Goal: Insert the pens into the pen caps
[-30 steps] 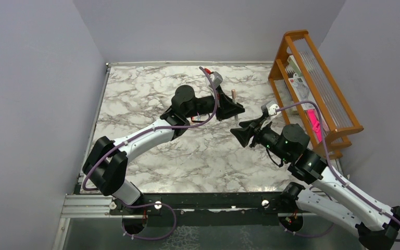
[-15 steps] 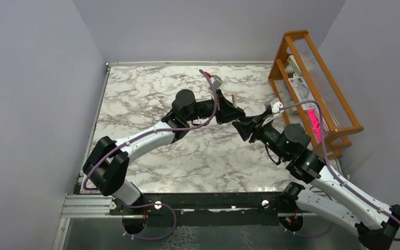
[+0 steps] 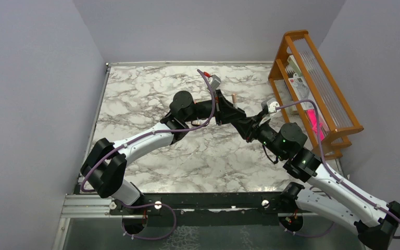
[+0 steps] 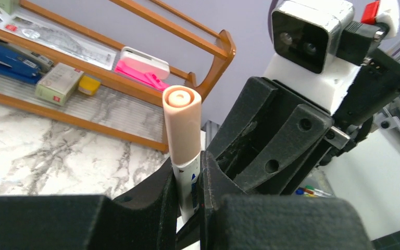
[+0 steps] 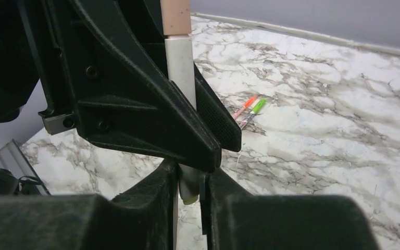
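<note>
Pen (image 4: 186,174) in L jaws; rack (image 4: 226,49) edge close on right.

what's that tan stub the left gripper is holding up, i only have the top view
observer: A tan cap on the top end of a whitish pen, held upright in the left gripper.
operator: where's the right gripper
observer: Its fingers flank the pen's lower end, under the left gripper; a firm pinch I can't confirm.
operator: other pens around
observer: An orange-tipped pen and a green-tipped pen lie side by side on the marble table.
</note>
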Controlling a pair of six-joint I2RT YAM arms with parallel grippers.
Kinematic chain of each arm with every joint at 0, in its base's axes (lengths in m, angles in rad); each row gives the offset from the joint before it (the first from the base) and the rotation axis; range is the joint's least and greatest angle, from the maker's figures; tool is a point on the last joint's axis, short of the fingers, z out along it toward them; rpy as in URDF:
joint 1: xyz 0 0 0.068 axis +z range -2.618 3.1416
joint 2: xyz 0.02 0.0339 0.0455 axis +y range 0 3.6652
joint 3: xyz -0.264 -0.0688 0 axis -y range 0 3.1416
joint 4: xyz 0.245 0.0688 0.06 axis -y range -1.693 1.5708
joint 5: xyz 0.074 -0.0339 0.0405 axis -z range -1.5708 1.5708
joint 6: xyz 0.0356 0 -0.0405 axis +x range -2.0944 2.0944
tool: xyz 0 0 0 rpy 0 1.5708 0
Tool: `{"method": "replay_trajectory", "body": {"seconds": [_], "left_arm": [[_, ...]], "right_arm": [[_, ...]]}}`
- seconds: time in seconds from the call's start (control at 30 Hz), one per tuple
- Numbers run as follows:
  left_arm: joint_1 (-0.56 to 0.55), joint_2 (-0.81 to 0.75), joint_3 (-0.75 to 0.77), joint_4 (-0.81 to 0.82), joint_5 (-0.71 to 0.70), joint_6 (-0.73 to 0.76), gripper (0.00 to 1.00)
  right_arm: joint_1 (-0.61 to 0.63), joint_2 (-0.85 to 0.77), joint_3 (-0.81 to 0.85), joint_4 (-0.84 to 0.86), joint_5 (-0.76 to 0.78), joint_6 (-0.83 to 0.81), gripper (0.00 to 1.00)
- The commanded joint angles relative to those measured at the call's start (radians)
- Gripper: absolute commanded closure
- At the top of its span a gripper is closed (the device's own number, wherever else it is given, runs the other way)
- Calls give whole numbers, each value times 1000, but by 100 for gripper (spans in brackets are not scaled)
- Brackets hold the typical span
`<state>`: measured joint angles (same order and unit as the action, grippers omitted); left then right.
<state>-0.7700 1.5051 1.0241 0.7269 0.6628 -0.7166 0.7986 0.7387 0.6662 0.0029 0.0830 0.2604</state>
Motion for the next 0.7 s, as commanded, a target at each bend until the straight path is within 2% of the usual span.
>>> {"method": "replay_trajectory", "body": {"seconds": [0.0,0.1,0.13,0.2,0.33,0.4,0.5,0.67], "left_arm": [[-6,-38,1,46,22,-9,100],[-8,-38,-3,47,20,-4,98],[-8,-38,-5,50,23,1,94],[-8,-42,-9,53,28,14,82],[-8,-64,-18,62,39,44,47],[-8,-81,-24,67,45,59,38],[-8,-106,-41,85,47,74,34],[-8,-132,-68,165,79,50,33]], "right_arm": [[4,-15,-14,34,-18,15,96],[4,-29,-15,34,-22,34,99],[3,-35,-18,36,-35,38,99],[4,-55,-26,49,-56,44,99],[4,-141,-75,113,-85,69,99],[3,-172,-88,121,-98,78,99],[4,-180,-85,109,-133,92,99],[3,-180,-97,155,-218,123,99]]}}
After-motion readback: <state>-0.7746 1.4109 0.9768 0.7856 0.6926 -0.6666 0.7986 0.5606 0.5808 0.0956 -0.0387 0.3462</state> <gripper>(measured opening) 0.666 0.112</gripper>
